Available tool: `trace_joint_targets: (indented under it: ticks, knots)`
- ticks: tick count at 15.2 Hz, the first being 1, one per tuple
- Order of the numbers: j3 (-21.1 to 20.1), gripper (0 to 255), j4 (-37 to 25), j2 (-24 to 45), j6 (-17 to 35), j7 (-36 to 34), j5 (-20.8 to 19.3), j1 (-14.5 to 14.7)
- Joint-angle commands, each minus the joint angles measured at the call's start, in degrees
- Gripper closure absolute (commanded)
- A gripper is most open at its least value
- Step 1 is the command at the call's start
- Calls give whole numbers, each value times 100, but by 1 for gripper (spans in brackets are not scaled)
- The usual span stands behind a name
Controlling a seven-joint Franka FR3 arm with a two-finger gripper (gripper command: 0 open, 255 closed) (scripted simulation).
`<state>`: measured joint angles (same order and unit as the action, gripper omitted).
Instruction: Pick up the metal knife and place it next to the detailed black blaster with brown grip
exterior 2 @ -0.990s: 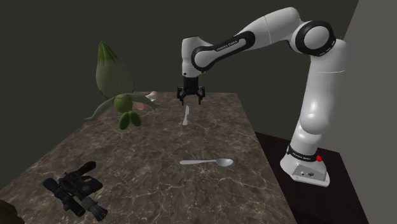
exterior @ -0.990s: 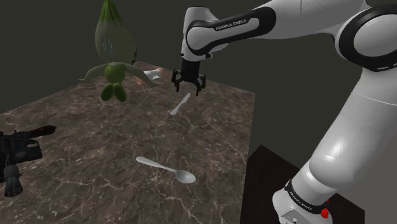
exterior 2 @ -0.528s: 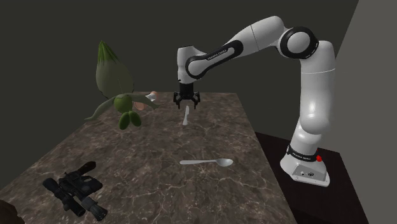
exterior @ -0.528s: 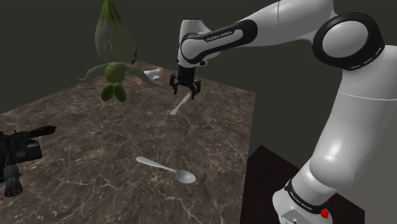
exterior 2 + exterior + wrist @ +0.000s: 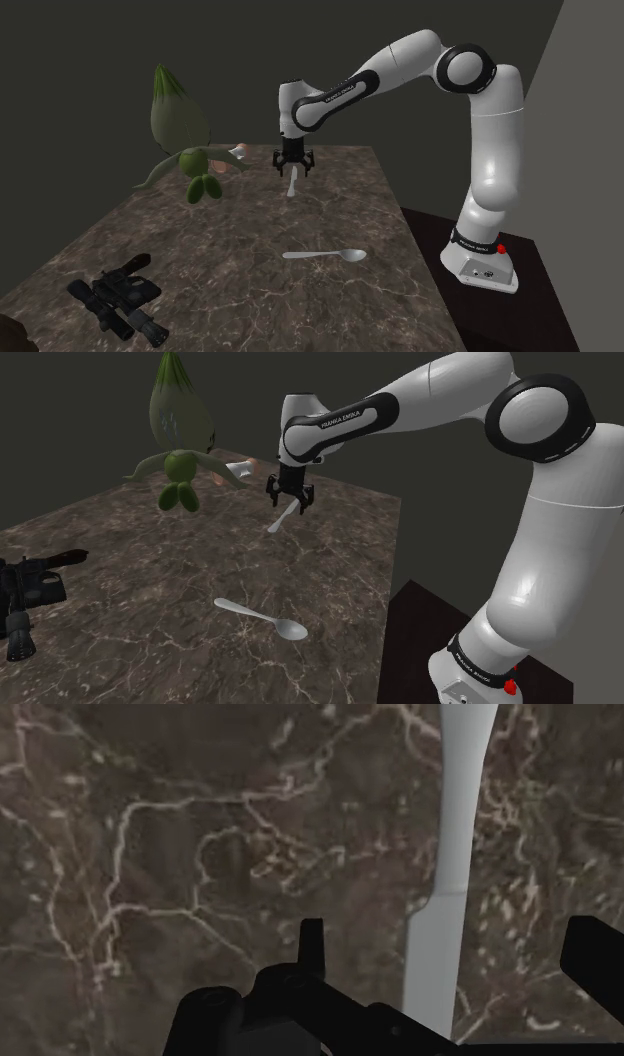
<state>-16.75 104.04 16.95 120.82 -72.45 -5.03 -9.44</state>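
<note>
The pale grey knife (image 5: 281, 519) (image 5: 290, 184) lies flat on the far part of the dark marble table (image 5: 130, 572). My gripper (image 5: 288, 500) (image 5: 291, 167) hangs just above one end of it, pointing down and open. In the wrist view the knife (image 5: 447, 894) runs between the two black fingers (image 5: 312, 944), which stand apart and do not touch it. The black blaster (image 5: 25, 595) (image 5: 117, 298) lies at the opposite, near end of the table, far from the gripper.
A grey spoon (image 5: 262, 618) (image 5: 325, 255) lies mid-table between knife and blaster. A green bulb-headed figure (image 5: 180, 447) (image 5: 185, 130) stands by the far edge, a small pale piece (image 5: 240, 471) beside it. The table edge drops to the dark stand (image 5: 430, 632).
The gripper has come down closer to the knife and shifted slightly to the shoulder view's left. Its fingers stay apart. Knife, spoon and blaster have not moved.
</note>
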Motion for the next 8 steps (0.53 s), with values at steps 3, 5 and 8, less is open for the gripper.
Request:
trace_joint_targets:
  ticks: [3,5,8]
  knots:
    - [0,0,1,1,3,-1,-1,0]
    - [0,255,1,1,3,-1,-1,0]
    - [0,255,1,1,3,-1,-1,0]
